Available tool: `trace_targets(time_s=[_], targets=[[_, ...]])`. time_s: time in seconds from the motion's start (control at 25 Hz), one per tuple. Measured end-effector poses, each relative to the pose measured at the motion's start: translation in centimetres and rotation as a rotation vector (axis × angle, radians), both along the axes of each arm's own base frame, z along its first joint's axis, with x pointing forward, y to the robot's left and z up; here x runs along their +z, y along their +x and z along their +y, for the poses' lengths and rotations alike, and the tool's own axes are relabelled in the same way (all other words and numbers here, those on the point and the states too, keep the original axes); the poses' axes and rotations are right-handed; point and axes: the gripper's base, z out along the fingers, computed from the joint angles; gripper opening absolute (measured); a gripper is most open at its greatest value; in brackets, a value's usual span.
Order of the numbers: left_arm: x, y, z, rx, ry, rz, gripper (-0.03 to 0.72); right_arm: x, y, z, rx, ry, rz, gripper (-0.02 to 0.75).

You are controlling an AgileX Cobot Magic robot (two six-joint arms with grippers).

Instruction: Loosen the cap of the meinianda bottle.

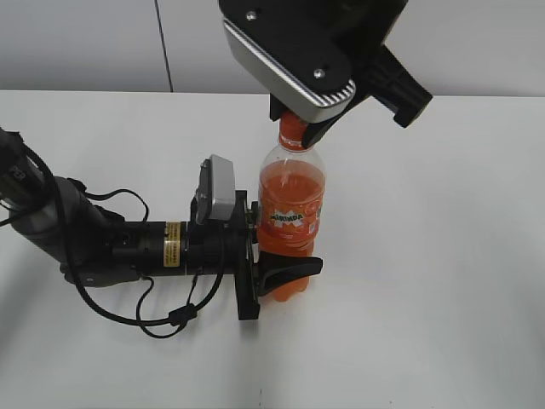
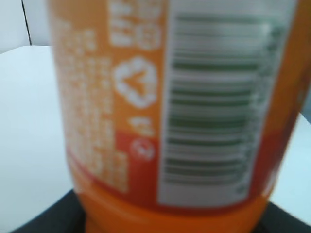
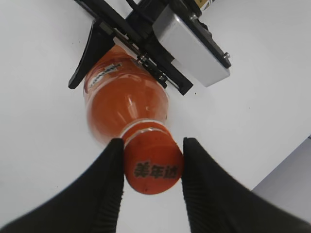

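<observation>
The meinianda bottle [image 1: 291, 217] stands upright on the white table [image 1: 426, 298], near the middle of the exterior view. It is a clear plastic soda bottle filled with orange liquid, with a rounded shoulder that narrows to a short neck and an orange label band around its waist bearing the brand name in dark letters. In the left wrist view the label fills the picture, blurred: a white barcode panel [image 2: 214, 111], small white print on orange, and a white recycling mark.

The left gripper [image 1: 277, 256] reaches in level from the left and is clamped on the bottle's lower body, one dark finger [image 1: 294, 269] curving around the front of it just below the label. The arm lies low along the table with black cables looping beside it.

The cap [image 3: 153, 165] is a small round orange screw cap with dark characters printed on top, much narrower than the body, sitting above a pale neck ring. The right gripper [image 3: 151, 167] comes down from above, its two black ribbed fingers [image 3: 109, 189] pressed against opposite sides of the cap, clamped on it. In the exterior view the right gripper's grey wrist housing [image 1: 289, 60] hides the top of the cap, leaving most of its orange side showing beneath.
</observation>
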Motion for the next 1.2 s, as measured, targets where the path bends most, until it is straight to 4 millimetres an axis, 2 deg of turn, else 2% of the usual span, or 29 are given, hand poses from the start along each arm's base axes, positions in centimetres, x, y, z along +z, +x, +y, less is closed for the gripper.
trace_targets(time_s=[0.36, 0.68, 1.0, 1.2], targets=[[0.0, 0.0, 0.0, 0.0, 0.0, 0.0, 0.384, 0.0, 0.0, 0.0, -0.006, 0.001, 0.002, 0.275], [0.0, 0.0, 0.0, 0.0, 0.0, 0.0, 0.384, 0.0, 0.0, 0.0, -0.13, 0.024, 0.042, 0.275], [-0.01, 0.11, 0.04, 0.014, -0.001, 0.02, 0.384, 0.85, -0.45, 0.09, -0.207, 0.091, 0.078, 0.33], [-0.01, 0.11, 0.04, 0.014, -0.001, 0.02, 0.384, 0.85, -0.46, 0.1, -0.315, 0.111, 0.117, 0.425]])
